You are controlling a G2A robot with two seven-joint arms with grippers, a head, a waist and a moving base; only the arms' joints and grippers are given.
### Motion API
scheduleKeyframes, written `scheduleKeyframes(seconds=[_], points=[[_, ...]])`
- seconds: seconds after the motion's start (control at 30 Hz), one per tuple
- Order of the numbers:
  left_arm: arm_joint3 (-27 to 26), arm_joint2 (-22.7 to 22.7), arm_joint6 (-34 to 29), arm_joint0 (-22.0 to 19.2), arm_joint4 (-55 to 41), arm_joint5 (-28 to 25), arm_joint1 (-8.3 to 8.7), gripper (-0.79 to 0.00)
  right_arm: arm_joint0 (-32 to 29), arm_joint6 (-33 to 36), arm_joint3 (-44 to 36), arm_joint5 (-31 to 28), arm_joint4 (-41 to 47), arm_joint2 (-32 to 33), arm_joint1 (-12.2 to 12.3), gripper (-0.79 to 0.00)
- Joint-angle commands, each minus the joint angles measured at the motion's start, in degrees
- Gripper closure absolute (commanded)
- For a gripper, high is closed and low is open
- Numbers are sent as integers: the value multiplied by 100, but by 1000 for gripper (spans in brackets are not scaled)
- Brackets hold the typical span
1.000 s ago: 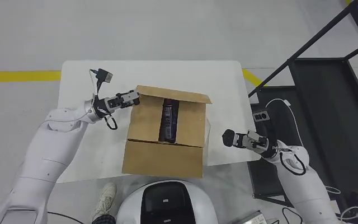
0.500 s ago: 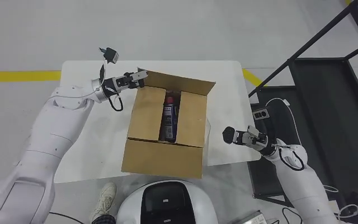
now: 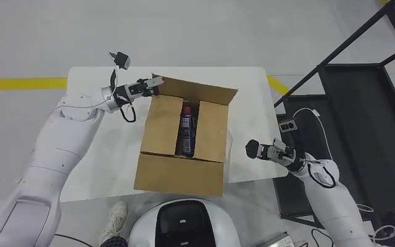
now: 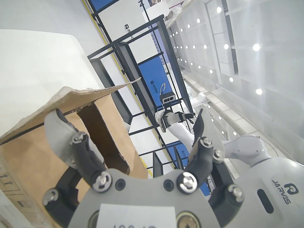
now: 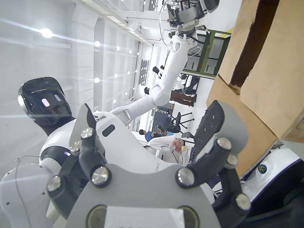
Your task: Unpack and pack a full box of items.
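Note:
A brown cardboard box stands in the middle of the white table. Its far flap is raised, and a dark spray can with a red cap lies inside. My left gripper is open at the far left corner of the box. In the left wrist view one finger of that gripper rests under the flap's edge. My right gripper hangs open and holds nothing, to the right of the box near the table's right edge. In its own view the right gripper faces my body and the room, with the box off to the right.
A black metal rack stands to the right of the table, close behind my right arm. A yellow floor line runs on the left. Bare table lies to the left of the box and behind it.
My left gripper has risen toward the far side and lifted the far flap, so more of the can shows. My right gripper has hardly moved.

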Motion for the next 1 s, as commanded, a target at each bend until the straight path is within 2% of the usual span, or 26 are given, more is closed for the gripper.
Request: scheduleKeyframes(seconds=[0.0, 0.13, 0.3, 0.53, 0.77, 0.97], points=[[167, 78, 323, -64, 215, -8, -64, -785, 0, 0, 0, 0, 0, 0, 0, -785], [659, 360, 542, -329, 220, -103, -286, -785, 0, 0, 0, 0, 0, 0, 0, -785], [1357, 701, 484, -710, 39, -209, -613, -785, 0, 0, 0, 0, 0, 0, 0, -785], [2272, 955, 629, -1123, -35, -219, -1000, -785, 0, 0, 0, 0, 0, 0, 0, -785], [3093, 1092, 496, -1433, -122, 306, -1316, -785, 0, 0, 0, 0, 0, 0, 0, -785], [3524, 1210, 426, -1582, 132, 572, -1502, -785, 0, 0, 0, 0, 0, 0, 0, -785]])
